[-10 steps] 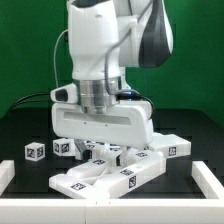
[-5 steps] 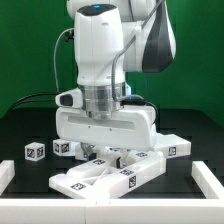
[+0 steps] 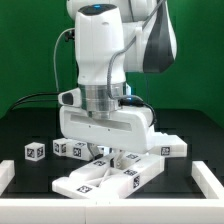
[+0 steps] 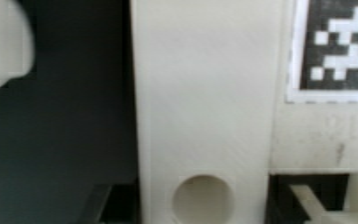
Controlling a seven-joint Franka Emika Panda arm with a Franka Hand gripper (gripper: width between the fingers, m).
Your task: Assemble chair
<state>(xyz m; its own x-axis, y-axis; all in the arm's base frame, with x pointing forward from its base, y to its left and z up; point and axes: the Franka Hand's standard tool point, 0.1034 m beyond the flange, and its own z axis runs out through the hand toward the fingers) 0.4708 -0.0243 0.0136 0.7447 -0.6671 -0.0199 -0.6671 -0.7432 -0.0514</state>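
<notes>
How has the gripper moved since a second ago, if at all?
Yes, downward. The gripper now sits lower relative to the small tagged block at the exterior view's left, which has stayed put.

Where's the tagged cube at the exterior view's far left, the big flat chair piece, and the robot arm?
tagged cube (image 3: 33, 151): exterior view, tagged front face.
big flat chair piece (image 3: 105, 178): exterior view, top surface.
robot arm (image 3: 100, 45): exterior view, white upper casing.
</notes>
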